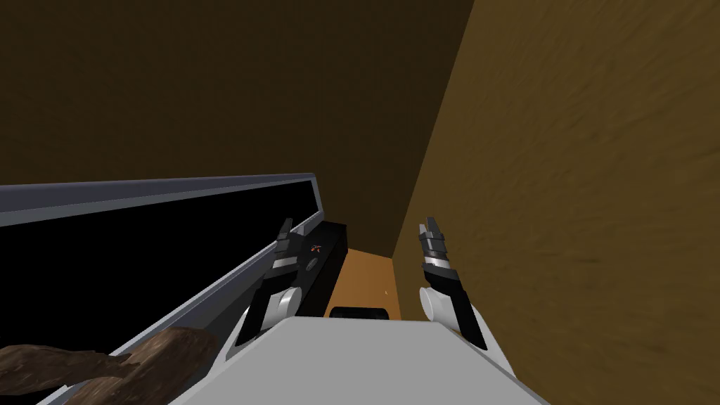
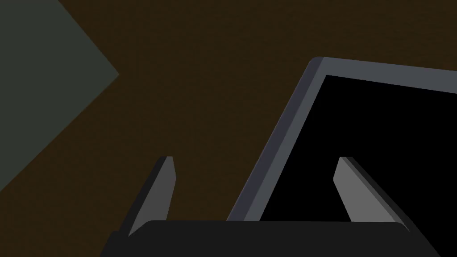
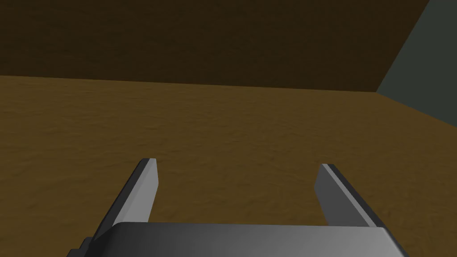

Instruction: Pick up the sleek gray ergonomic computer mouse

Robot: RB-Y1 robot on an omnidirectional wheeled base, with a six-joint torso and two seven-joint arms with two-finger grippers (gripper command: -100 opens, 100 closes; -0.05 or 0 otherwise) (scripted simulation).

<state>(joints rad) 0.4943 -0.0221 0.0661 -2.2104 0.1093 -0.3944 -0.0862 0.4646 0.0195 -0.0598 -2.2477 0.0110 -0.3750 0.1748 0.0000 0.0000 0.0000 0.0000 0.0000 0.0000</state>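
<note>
While standing close in a brown-walled corner, hold the left gripper (image 1: 285, 223) released, its fingers (image 2: 158, 196) spread wide with nothing between them. Point it past the upper corner of a grey-framed screen (image 2: 279, 147), with the black panel behind one finger and the dark brown wall (image 2: 201, 89) behind the other. From the head, see that arm's forearm lying along the screen-side edge of a black cabinet top (image 1: 334, 242), with the fingertips raised in front of the screen's end.

Find the mouse (image 1: 309, 265) on that top as a small grey oval. See it lying flat near the floor-side edge, just beside the left wrist and nearer than the fingertips, with no finger on it. Cannot tell its shape any closer than that. Spot a small orange thing (image 1: 314, 247) farther along the same top, near the mouse but apart from it, toward the far end.

Hold the right gripper (image 1: 427, 225) released too, fingers (image 3: 143, 192) parted and empty. Carry it level with the left one, well apart from the cabinet across a strip of orange-brown floor (image 1: 365, 281).

Note a rough brown bark-like mass (image 1: 140, 358) low in front of the screen's near end; cannot tell what it is.
</note>
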